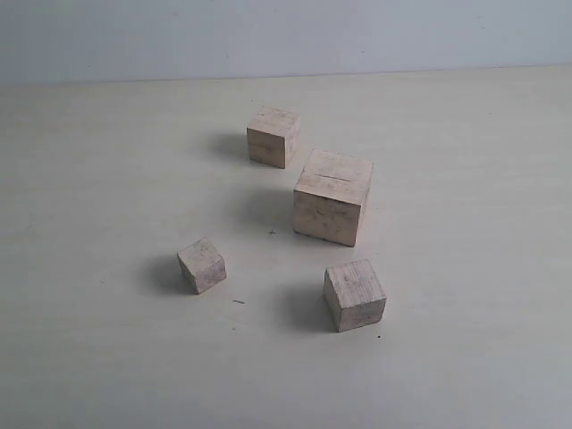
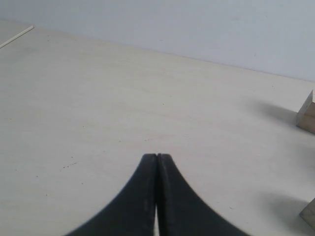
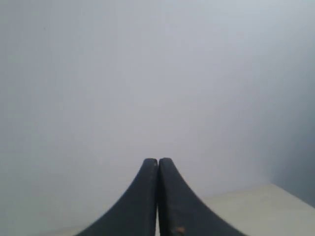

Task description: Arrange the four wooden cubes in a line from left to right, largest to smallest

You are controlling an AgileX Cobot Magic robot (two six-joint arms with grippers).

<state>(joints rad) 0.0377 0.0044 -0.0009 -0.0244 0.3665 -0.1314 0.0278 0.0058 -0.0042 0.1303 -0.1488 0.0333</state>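
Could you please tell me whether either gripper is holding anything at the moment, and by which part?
Nothing is held: the black left gripper and black right gripper are both shut on nothing.

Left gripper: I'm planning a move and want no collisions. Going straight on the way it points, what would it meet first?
Probably only bare table, though depth is unclear. The left gripper, fingers shut, aims across open tabletop toward the wall; a wooden cube sits off to one side.

Exterior: high, tilted down on the desk (image 1: 107,340), largest cube (image 1: 332,197) mid-frame.
Left wrist: low, skimming the desk toward cube corners (image 2: 307,114).
Right wrist: faces the wall (image 3: 147,73).
Shared: desk.
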